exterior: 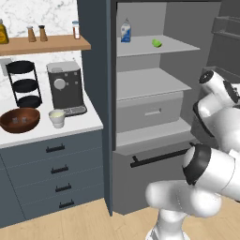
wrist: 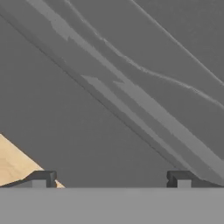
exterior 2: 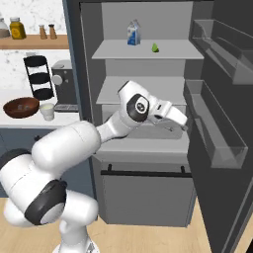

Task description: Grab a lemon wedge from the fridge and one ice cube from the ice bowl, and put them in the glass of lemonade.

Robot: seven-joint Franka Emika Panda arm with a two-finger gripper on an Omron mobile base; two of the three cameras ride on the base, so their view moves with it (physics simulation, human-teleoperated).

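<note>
Right base view: arm is in front of open fridge, hand turned to the door's inside.

Place: a home kitchen, rendered.
Appliance: a tall dark grey fridge stands open, with a milk carton on its top shelf.
Counter: a white counter carries a coffee machine.
Storage: blue-grey drawer cabinets are under it; a wooden wall shelf holds spice bottles.
Wall: white marble.
Floor: light wood.
</note>
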